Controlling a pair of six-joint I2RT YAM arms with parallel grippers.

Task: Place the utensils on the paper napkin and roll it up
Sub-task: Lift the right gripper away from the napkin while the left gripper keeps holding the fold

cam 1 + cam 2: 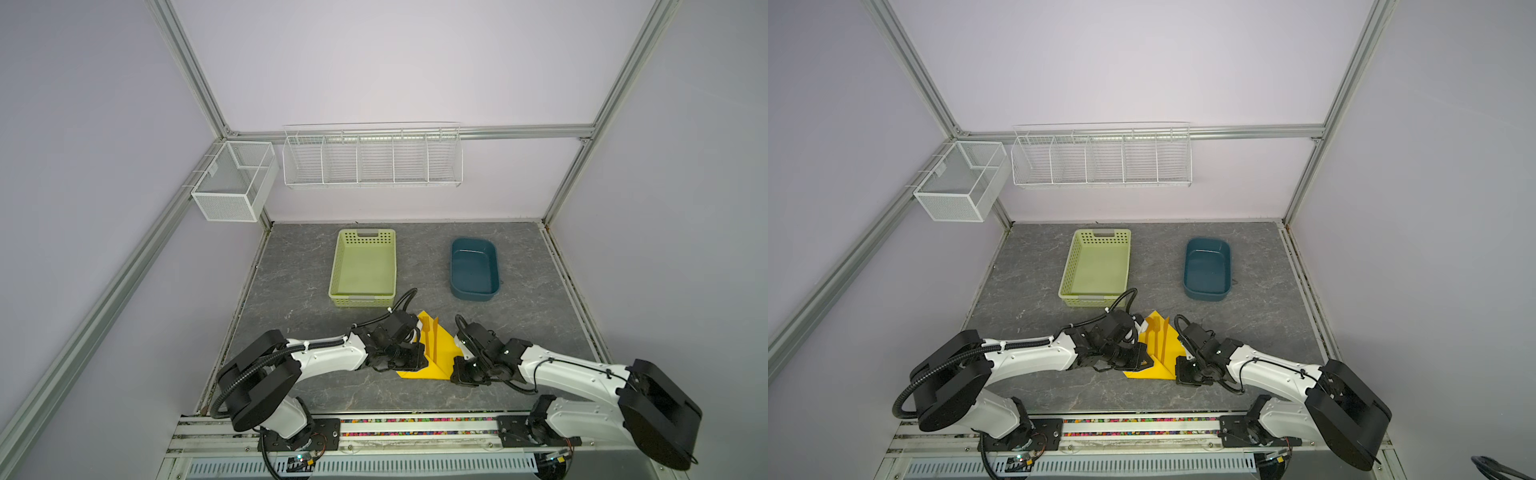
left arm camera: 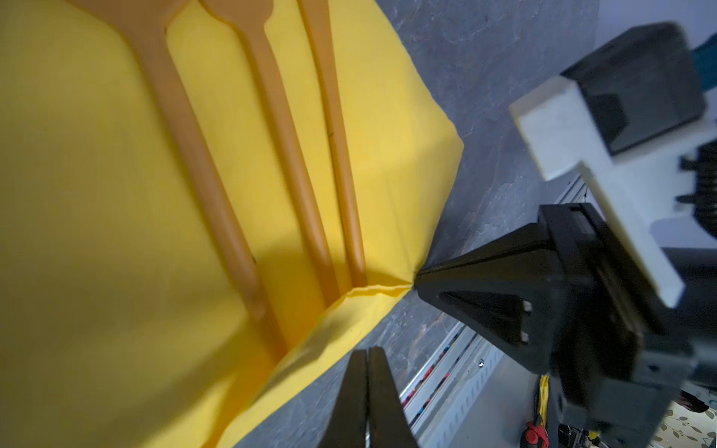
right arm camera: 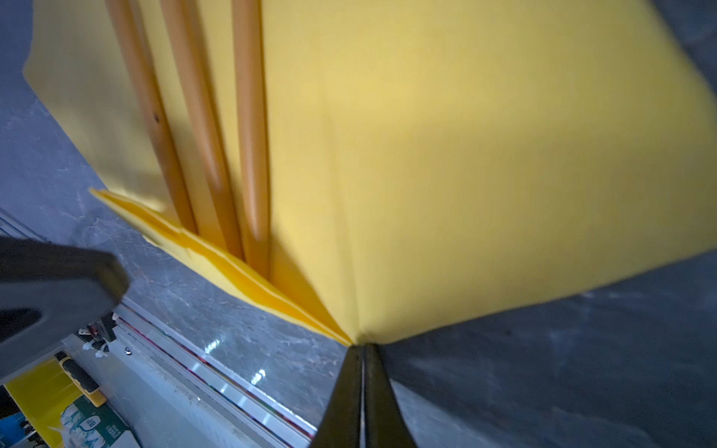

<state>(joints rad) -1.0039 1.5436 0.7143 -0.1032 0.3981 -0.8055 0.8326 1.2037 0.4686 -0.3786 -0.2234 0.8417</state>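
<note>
Lower centre of both top views: paper napkin [image 1: 446,351] lay between the arms, utensils [image 1: 434,338] on it, handles under a folded flap. Right gripper [image 3: 362,349] pinched one corner; left gripper [image 2: 367,355] was pressed together, empty, beside the flap. Risk: a hard pull could tear the corner or spill the utensils; grippers sat close, could clash. Green basket [image 1: 361,300] and blue tub [image 1: 473,296], higher in frame, stood clear.

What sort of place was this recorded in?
Likely a robotics lab test cell: aluminium frame around plain walls, left arm and right arm mounted on a rail, wire rack on the back wall.
</note>
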